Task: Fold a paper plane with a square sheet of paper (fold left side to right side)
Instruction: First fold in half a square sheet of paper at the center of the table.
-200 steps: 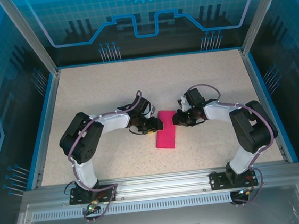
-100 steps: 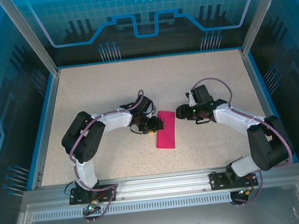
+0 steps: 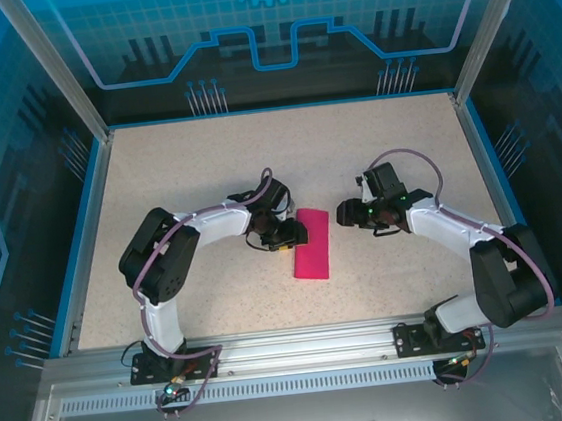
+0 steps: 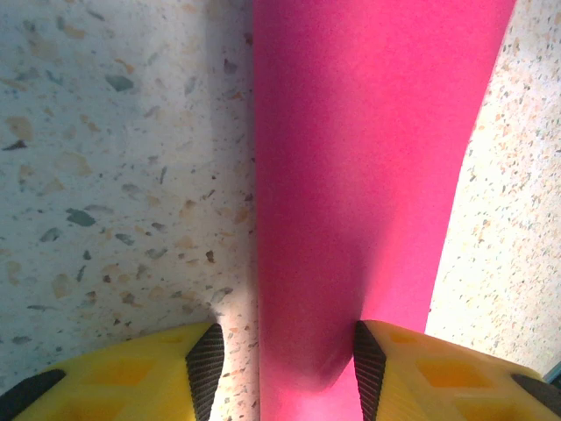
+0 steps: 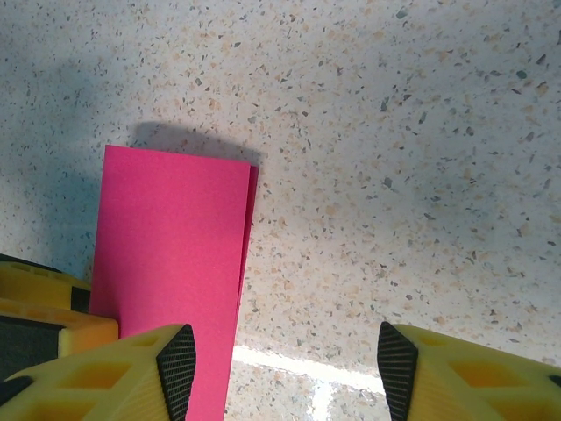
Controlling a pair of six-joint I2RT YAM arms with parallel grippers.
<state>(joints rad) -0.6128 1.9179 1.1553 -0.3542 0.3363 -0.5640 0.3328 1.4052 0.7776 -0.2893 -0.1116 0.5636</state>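
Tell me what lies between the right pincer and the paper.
Bare table separates the right pincer from the paper, as seen in the top view.

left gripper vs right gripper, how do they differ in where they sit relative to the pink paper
The left gripper sits at the left edge of the folded pink paper; the right gripper is off to the paper's right, apart from it. In the wrist views, paper runs between the left gripper's fingers, while the right gripper's fingers have mostly bare table between them. Shared: both stand open, neither clamping the paper.
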